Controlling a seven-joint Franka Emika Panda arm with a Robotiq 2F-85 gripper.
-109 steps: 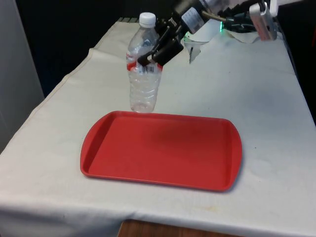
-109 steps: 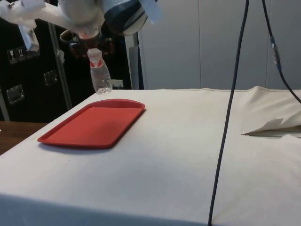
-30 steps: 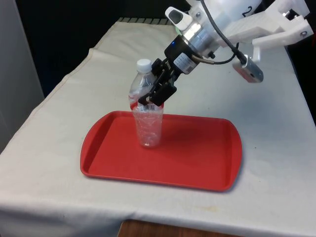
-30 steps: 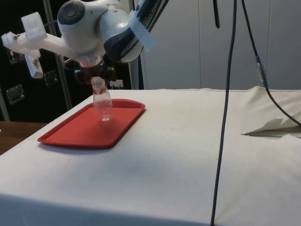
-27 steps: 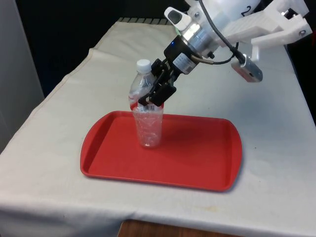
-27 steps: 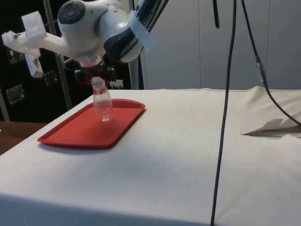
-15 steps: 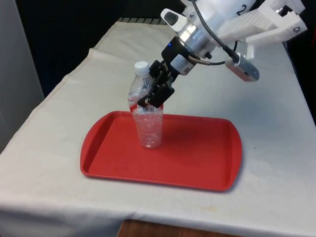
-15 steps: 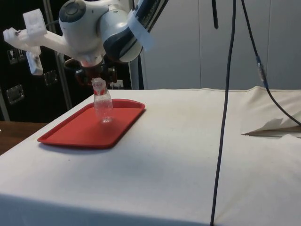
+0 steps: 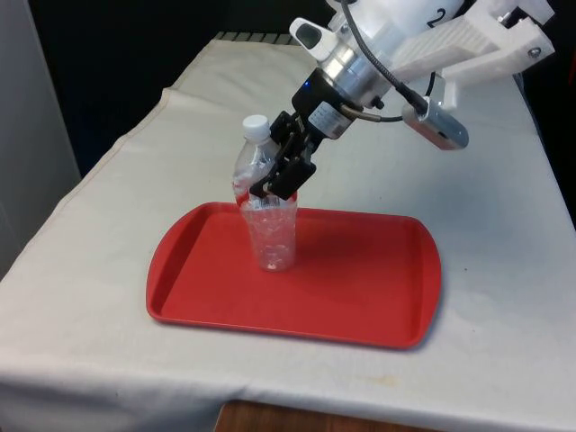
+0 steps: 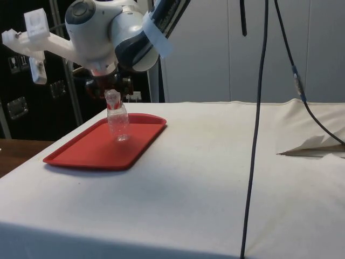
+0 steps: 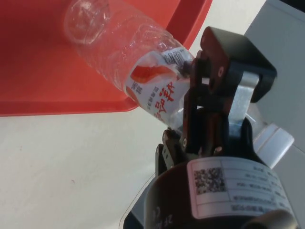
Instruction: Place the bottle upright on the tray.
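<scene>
A clear plastic bottle (image 9: 271, 236) with a white cap and a red-and-white label stands with its base on the red tray (image 9: 360, 290), near the tray's middle. Its upper half leans toward the front view's left. My black gripper (image 9: 282, 178) comes down at a slant from the right and is shut on the bottle at its label. In the side view the bottle (image 10: 118, 123) rests on the tray (image 10: 86, 152) under the gripper (image 10: 110, 90). In the wrist view one finger (image 11: 193, 102) presses the label of the bottle (image 11: 119, 45) over the tray (image 11: 38, 71).
A black cable (image 10: 253, 140) hangs down in the side view's foreground. A raised fold of cloth (image 10: 312, 144) lies at the table's right there. The cloth drops off the table's edge (image 9: 108, 153) at the front view's left.
3.6 s ago the bottle was held beyond the tray's far edge; now it rests on the tray. In the last second the arm shifted slightly left and the bottle's top leaned further left.
</scene>
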